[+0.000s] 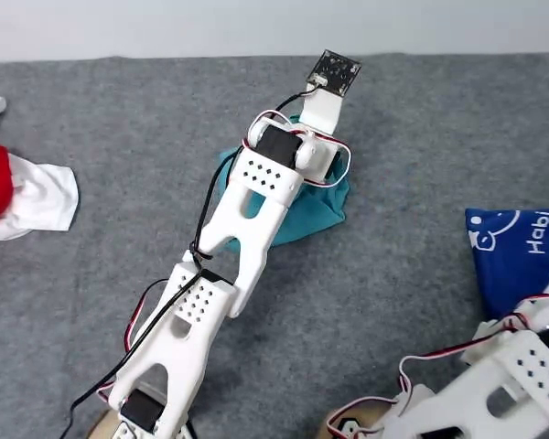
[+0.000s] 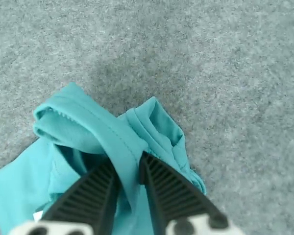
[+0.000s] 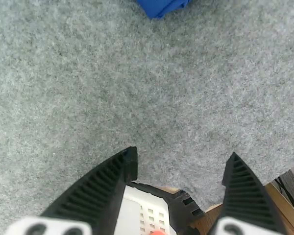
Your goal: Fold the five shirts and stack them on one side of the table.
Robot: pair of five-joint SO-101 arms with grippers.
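A teal shirt (image 1: 316, 212) lies crumpled near the middle of the grey table, partly under the left arm. My left gripper (image 2: 128, 165) is shut on a fold of the teal shirt (image 2: 83, 132), with the cloth pinched between its black fingers (image 2: 164, 188). A blue shirt (image 1: 517, 247) with white print lies at the right edge; a corner of the blue shirt (image 3: 160, 7) appears in the right wrist view. My right gripper (image 3: 181, 161) hangs open over bare felt near the table's front right, holding nothing. A red and white shirt (image 1: 18, 194) lies at the left edge.
Grey felt (image 1: 128, 119) covers the table. The wooden front edge of the table (image 3: 284, 196) lies close under the right gripper. The right arm's white base (image 3: 152, 205) sits between its fingers in the wrist view.
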